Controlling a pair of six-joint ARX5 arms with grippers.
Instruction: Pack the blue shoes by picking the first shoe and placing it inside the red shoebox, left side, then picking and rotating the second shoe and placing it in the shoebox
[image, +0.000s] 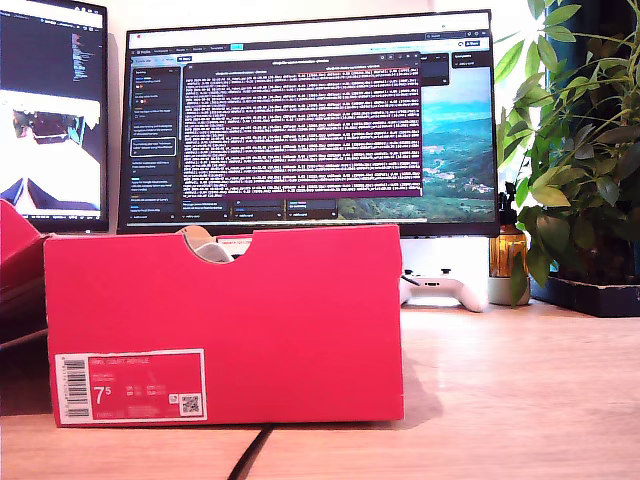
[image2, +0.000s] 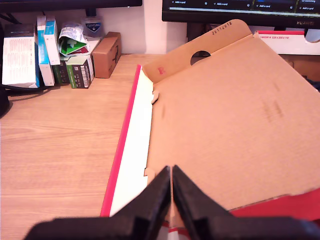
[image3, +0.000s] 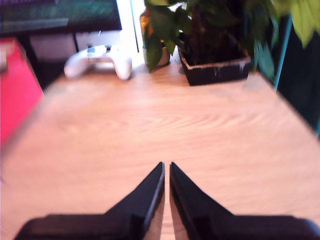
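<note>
Shoebox (image: 225, 325), bright red with a semicircular notch in its top edge and a white label marked 7.5, stands on the wooden desk (image: 520, 400) at the exterior view's left, its end panel facing that camera. Something pale shows through the notch; whether it is a shoe cannot be told. No blue shoe is identifiable in any view.

My first gripper (image2: 171, 187) hangs over the box's opened lid (image2: 225, 125), whose brown inner face lies flat and runs away from the jaws toward the monitors. Jaws stand together, holding nothing.

My second gripper (image3: 166, 182) hangs over bare desk, jaws likewise together and empty. The red box (image3: 15, 90) shows only at the edge of its view, so it sits off to one side. A white game controller (image3: 97, 60) and a potted plant (image3: 210, 45) lie far ahead.

Judgement: my first gripper is nearer the box. With no shoe visible outside it, the next pick cannot be assessed.
</note>
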